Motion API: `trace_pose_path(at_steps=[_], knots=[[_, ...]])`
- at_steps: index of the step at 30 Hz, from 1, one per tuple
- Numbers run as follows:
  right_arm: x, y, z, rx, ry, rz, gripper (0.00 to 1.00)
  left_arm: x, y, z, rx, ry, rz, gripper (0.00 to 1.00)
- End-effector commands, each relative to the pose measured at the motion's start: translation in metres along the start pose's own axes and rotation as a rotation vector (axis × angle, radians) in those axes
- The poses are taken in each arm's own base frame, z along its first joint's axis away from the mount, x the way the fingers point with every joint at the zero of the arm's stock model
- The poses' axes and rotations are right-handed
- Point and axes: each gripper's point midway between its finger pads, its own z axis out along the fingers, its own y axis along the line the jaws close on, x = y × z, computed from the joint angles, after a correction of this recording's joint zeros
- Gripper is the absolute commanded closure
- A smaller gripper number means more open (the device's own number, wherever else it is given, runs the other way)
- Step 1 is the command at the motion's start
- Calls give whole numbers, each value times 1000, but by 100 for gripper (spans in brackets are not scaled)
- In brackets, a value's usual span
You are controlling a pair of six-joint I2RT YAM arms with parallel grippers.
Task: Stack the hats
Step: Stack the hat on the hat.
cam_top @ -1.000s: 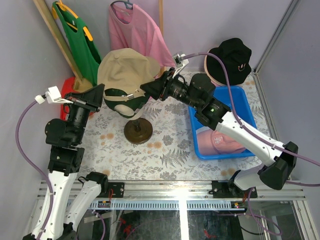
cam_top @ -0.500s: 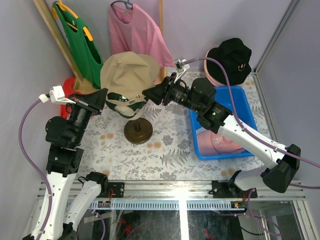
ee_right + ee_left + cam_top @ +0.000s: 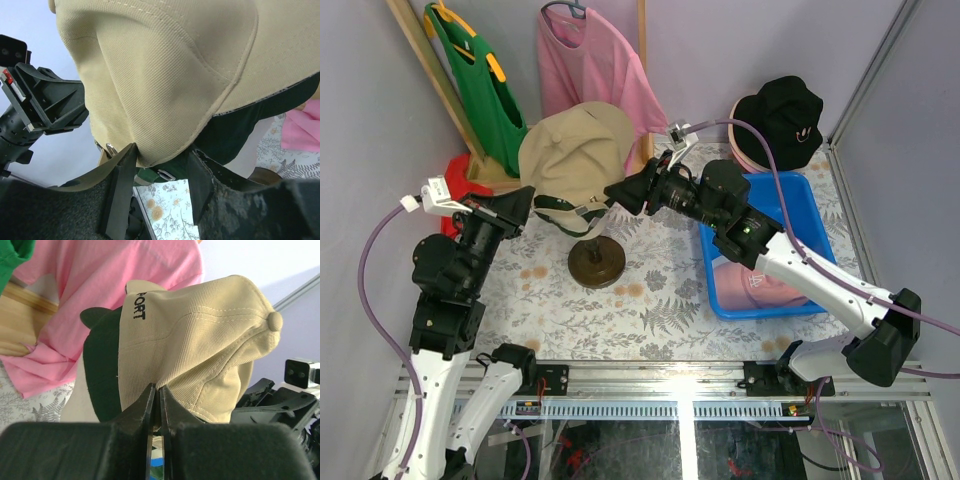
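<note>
Evidently was seating the tan cap over the green cap on the dummy head, left of the worktop's centre. Clamped its rim in the left tool; had the right tool spread apart around its back edge. Next likely needed a downward tug.

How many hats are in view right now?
5: tan corduroy cap over dark green cap, centre; black bucket hat atop a pink hat, back right; pink cap in blue bin. More may be hidden.
</note>
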Motion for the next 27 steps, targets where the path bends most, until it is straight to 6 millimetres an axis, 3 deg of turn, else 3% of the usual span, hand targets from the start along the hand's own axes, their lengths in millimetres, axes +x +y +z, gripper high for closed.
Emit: trace_pose_path(at_steps=[1,10,16,21,27], knots=[[-12,14,-3,-39,-28,-18,47,23,38,0,-172,83,-9,95],[-19,19,-14,-32,-42,-39,32,10,36,30,-173,21,-51,87],[-26,18,-30,-1,-63,-63,29,11,37,29,-173,20,-53,84],[-46,12,-51,82,-136,-84,27,10,42,34,-189,9,-36,81],[-80,-18,-64,213,-230,-54,25,7,47,47,-214,1,-14,73]])
